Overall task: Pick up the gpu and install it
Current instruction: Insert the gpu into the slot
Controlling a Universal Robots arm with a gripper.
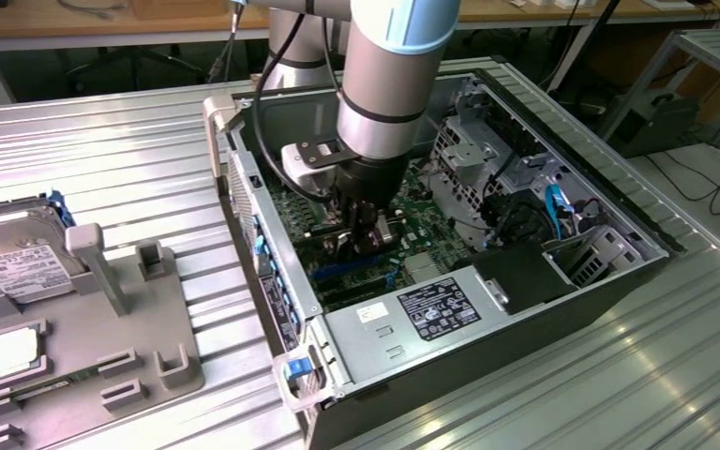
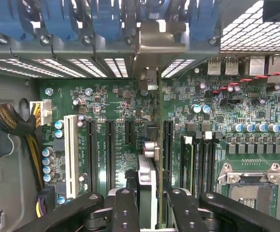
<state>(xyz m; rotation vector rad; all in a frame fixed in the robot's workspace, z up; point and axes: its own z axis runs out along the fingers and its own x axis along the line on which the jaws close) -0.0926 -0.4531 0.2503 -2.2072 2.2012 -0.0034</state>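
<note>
My gripper (image 1: 367,239) is low inside the open computer case (image 1: 610,281), just above the green motherboard (image 1: 429,225). In the wrist view the gpu (image 2: 148,181) is seen edge-on as a thin upright card between the two black fingers (image 2: 125,205). The gripper (image 2: 148,195) is shut on it. The card's silver bracket (image 2: 152,41) reaches the rear slot openings of the case. The card runs in line between two black expansion slots (image 2: 110,154); I cannot tell whether its lower edge is seated in a slot.
A grey fixture tray (image 1: 110,375) at the exterior view's left holds a hard drive (image 1: 16,267) and a CPU chip (image 1: 16,352). Inside the case are the power supply (image 1: 442,309), a drive cage (image 1: 479,155), blue slot latches (image 2: 58,19), an open CPU socket (image 2: 251,181) and braided cables (image 2: 9,121).
</note>
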